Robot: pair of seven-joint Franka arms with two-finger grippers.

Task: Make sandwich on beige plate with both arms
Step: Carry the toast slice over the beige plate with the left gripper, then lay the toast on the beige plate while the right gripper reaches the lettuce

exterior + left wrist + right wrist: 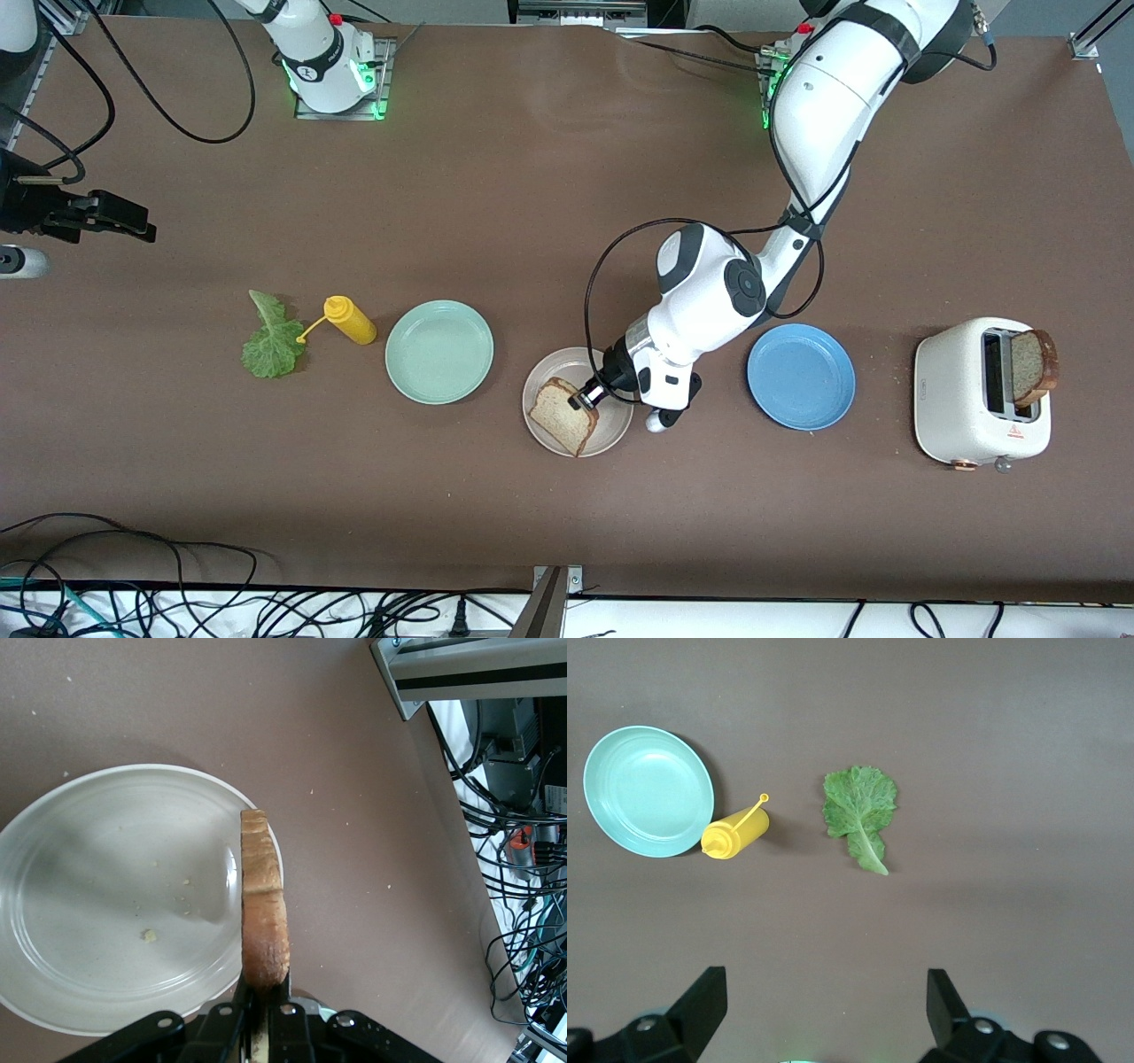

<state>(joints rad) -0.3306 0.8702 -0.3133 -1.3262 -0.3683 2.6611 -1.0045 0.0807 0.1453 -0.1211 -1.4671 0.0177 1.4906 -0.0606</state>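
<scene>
Scanning the brown table [532,195] first: a mint-green plate [439,352] sits beside the beige plate [551,365], toward my right arm's end. Next past it are a yellow squeeze bottle [352,320] standing upright and a crinkled lettuce leaf [273,338], the bottle's cap tip just beside the leaf. A blue plate [801,377] sits toward my left arm's end, with a white toaster [966,394] further that way; a bread slice in the toaster [1033,363] stands up out of one slot.

My left gripper [588,396] is over the beige plate, fingers closed on the crust of a bread slice [563,415]. The slice is tan, speckled, brown-crusted and tilted, its low edge at the plate. In the left wrist view it shows edge-on. Loose crumbs dot the plate.

My right gripper [824,1010] waits above the table over the lettuce end, fingers spread wide, holding nothing.
</scene>
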